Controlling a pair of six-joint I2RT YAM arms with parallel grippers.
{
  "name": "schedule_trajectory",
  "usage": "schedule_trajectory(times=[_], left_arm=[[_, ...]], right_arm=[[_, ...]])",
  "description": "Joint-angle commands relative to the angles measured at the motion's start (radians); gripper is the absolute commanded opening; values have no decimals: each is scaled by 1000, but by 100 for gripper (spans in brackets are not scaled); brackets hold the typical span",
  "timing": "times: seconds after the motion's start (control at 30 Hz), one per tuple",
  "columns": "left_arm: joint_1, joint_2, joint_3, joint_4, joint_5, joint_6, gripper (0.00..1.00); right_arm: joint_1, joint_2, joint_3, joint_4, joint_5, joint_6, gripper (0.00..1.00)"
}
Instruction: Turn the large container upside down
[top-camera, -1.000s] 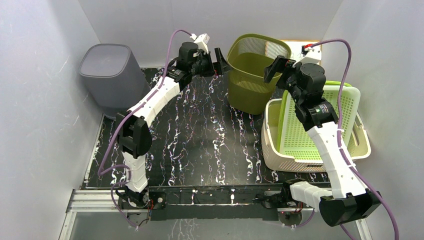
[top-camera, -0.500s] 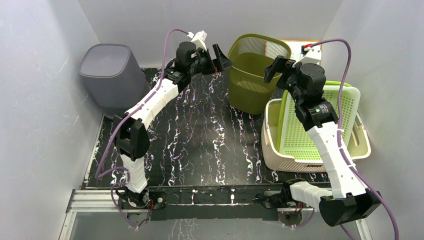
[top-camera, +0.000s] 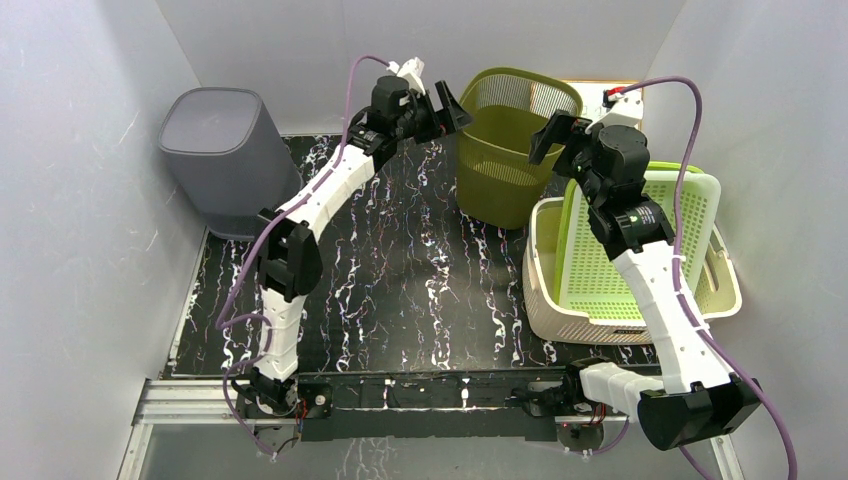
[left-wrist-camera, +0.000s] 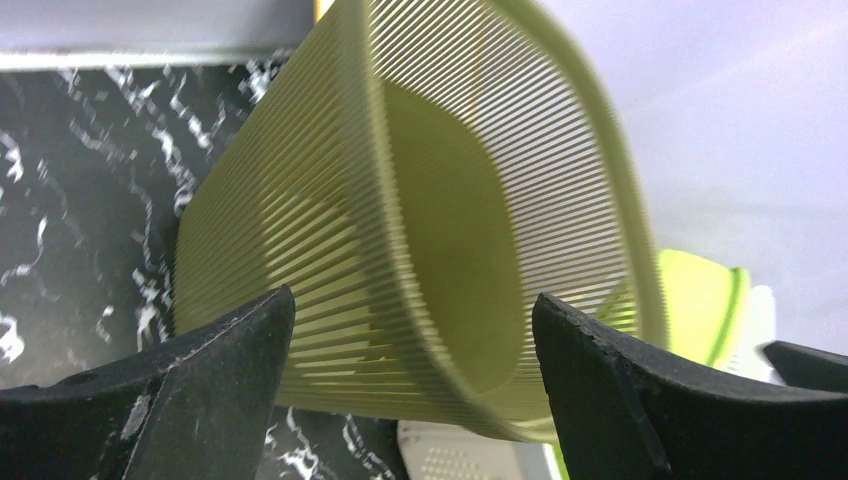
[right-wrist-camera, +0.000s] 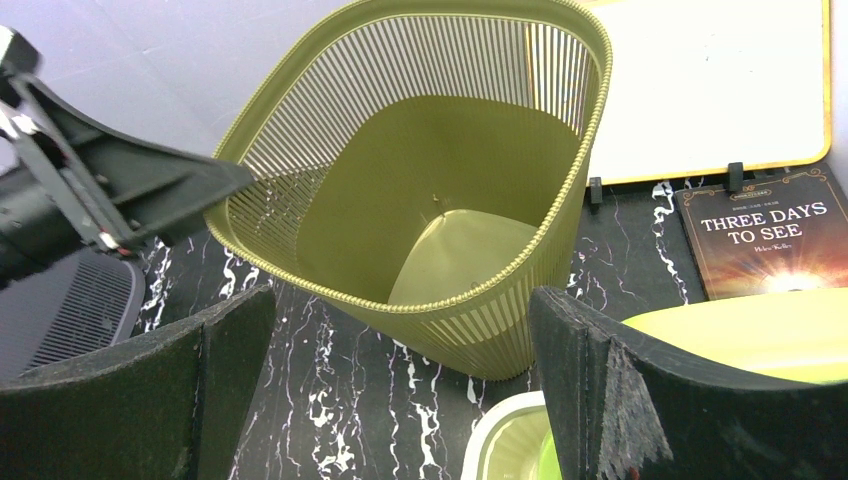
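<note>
Far left on the desk (top-camera: 400, 270), grey bin (top-camera: 225, 140), right beside the left arm. Next, left tool (top-camera: 447, 108) spread wide and empty, one fingertip at the left rim of the olive bin (top-camera: 505, 165); touching or not, cannot tell. Upright at the back of the desk, mouth up, between the tools. Slatted walls, solid floor, rounded-square rim. Then right tool (top-camera: 548, 135), gaping too, holding nothing, near the right rim. Just right, white basket (top-camera: 545, 290).
</note>
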Motion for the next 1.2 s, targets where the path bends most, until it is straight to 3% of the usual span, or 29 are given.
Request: schedule_trajectory(times=[0.0, 0.2, 0.4, 0.83, 1.17], left_arm=[[-8, -2, 22, -94, -10, 52, 86], [-7, -44, -39, -134, -15, 115, 79], [-5, -193, -196, -177, -127, 245, 70], [1, -410, -513, -156, -289, 329, 70], [2, -461, -659, 5, -268, 280, 36]], right_arm=[[-7, -34, 37, 60, 34, -17, 98], [-8, -40, 19, 65, 33, -9, 98], [-7, -56, -6, 85, 39, 3, 98], [-9, -54, -28, 99, -6, 33, 98], [-9, -58, -33, 99, -11, 36, 98]])
